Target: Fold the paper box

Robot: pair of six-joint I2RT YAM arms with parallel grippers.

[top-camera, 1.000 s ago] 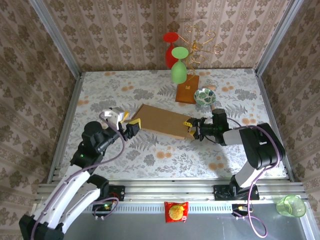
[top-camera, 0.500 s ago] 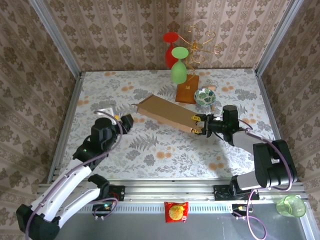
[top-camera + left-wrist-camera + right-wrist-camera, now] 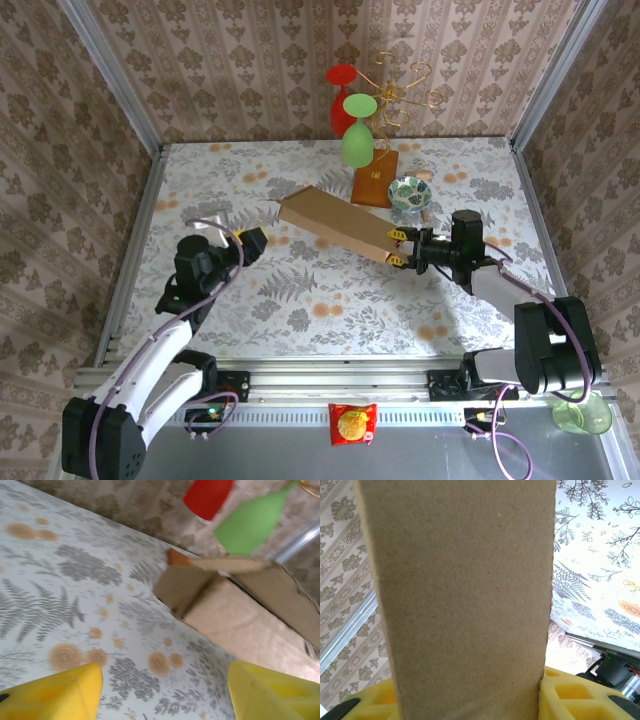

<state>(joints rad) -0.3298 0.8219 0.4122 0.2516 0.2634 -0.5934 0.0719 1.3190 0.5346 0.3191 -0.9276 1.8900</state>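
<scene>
Looking light but bendy, the paper box (image 3: pixel 335 227) is clamped over the worktop (image 3: pixel 330 310) at its right end by the right pincer (image 3: pixel 400 248), free left edge best grabbed by the wide-open left pincer (image 3: pixel 253 240).

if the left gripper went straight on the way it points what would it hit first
Probably the left end of the paper box, ahead of the open left gripper across the table; depth is unclear, so it might skim past.

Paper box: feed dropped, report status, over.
Right gripper shut on paper box end. Left gripper open, clear of box. Glass stand base close behind box.
</scene>
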